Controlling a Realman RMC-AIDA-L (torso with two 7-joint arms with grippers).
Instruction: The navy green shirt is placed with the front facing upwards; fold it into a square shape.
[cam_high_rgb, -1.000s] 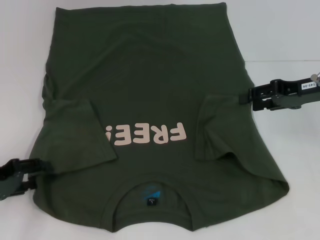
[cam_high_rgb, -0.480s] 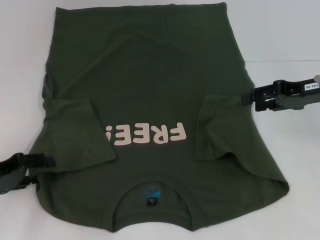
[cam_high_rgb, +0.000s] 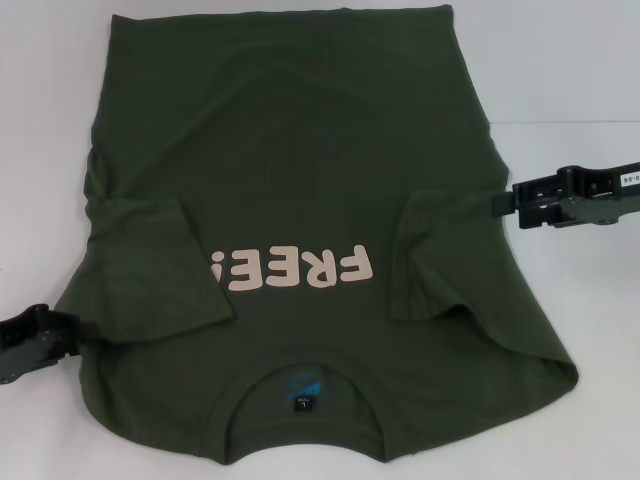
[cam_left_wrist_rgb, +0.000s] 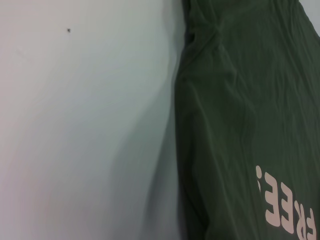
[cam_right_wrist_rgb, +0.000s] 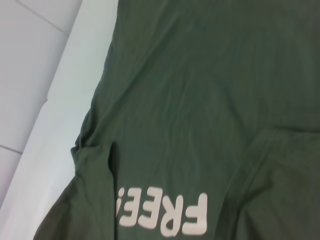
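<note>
Navy green shirt (cam_high_rgb: 320, 180) flat, sleeves folded in.

worktop (cam_high_rgb: 560, 60): white, smooth (a faint seam line crosses it on the right) | small dark speck (cam_left_wrist_rgb: 68, 30) on its bare surface

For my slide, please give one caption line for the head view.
Green shirt lies front-up, both sleeves folded inward; left end effector and right end effector at its side edges.
</note>
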